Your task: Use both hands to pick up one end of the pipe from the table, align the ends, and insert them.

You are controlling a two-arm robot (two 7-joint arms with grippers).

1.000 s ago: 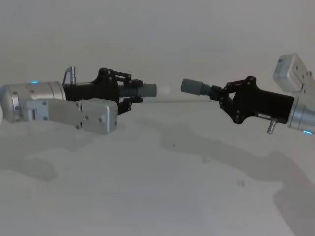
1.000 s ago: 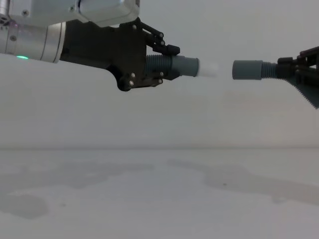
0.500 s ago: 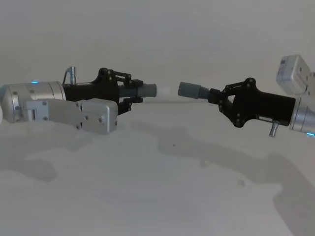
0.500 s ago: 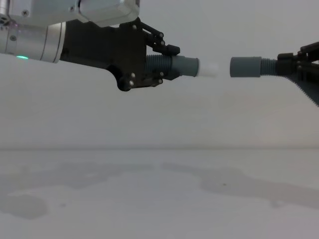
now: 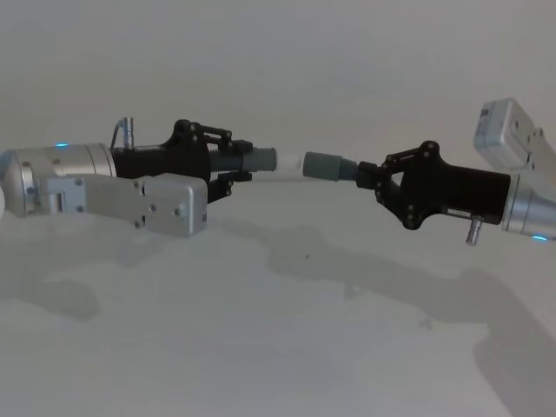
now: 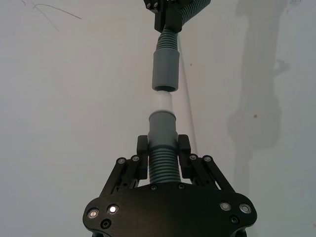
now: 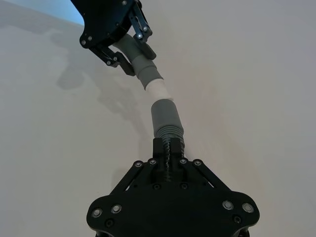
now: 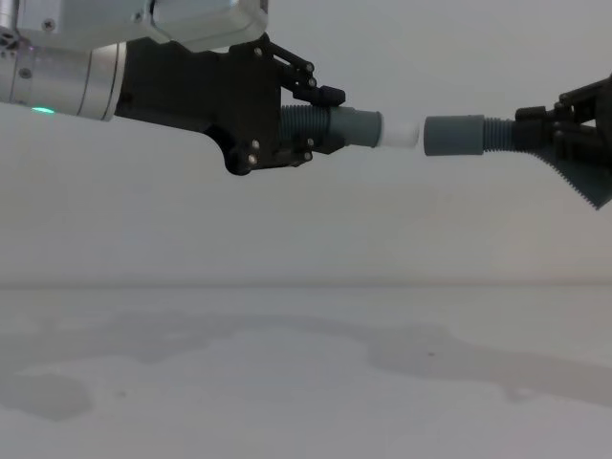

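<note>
Both pipe pieces are held in the air above the white table [image 5: 278, 347]. My left gripper [image 5: 228, 162] [image 8: 304, 122] [image 6: 163, 150] is shut on the ribbed part of the left pipe piece [image 5: 256, 160] [image 8: 346, 126], whose narrow white tip [image 5: 288, 162] [image 8: 402, 134] [image 6: 161, 102] [image 7: 157, 90] points right. My right gripper [image 5: 372, 172] [image 8: 535, 129] [image 7: 169, 148] is shut on the right pipe piece [image 5: 328, 166] [image 8: 459, 136] [image 7: 166, 118]. Its grey cuff [image 6: 165, 69] faces the white tip, almost touching it, with a sliver of gap in the chest view.
The table top under the arms is bare, with faint stains [image 5: 304, 257] and the arms' shadows on it. A pale wall [image 8: 306, 220] rises behind the table.
My right gripper has moved left with its pipe piece, closing the gap until its cuff is nearly at the white tip. The left gripper has held still.
</note>
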